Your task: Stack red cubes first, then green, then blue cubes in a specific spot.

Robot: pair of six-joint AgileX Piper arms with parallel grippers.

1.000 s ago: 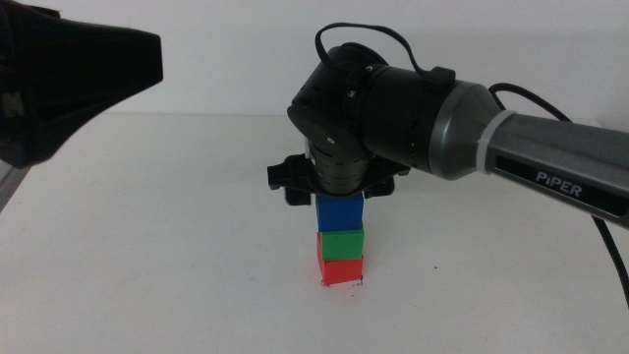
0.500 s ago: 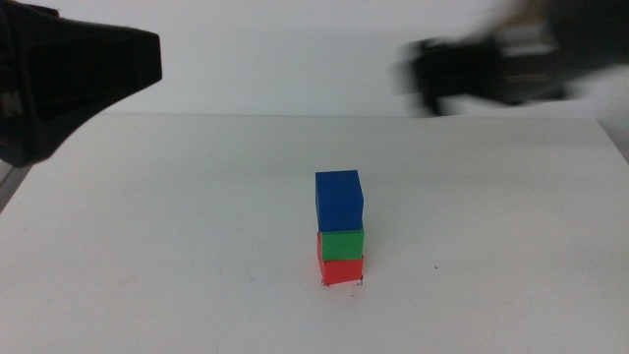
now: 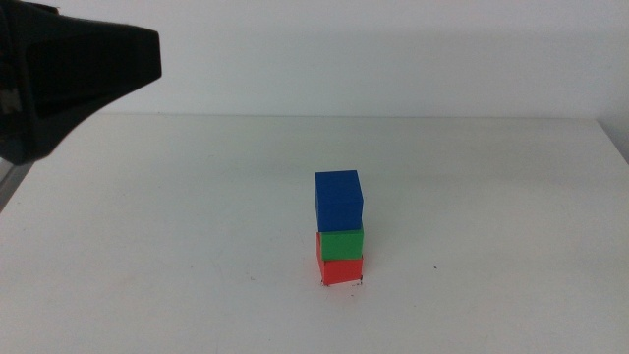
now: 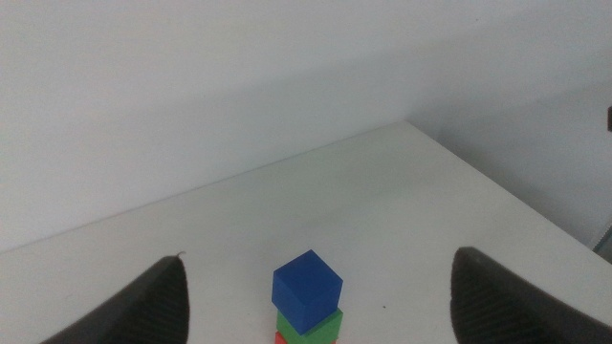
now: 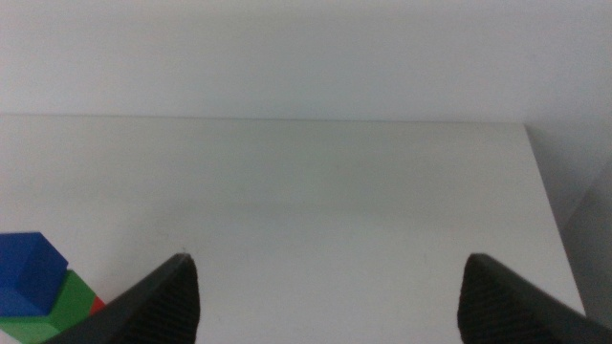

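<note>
Three cubes, one of each colour, form one stack on the white table: red cube at the bottom (between two tiny black ticks), green cube on it, blue cube on top. The wrist views show the left gripper and right gripper, both spread wide, holding nothing, well apart from the stack.

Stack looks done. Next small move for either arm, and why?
Probably none, just hold clear. The dark blue cube sits on the matte green cube, which sits on the red cube. Both the left pincer and right pincer are open and empty.
</note>
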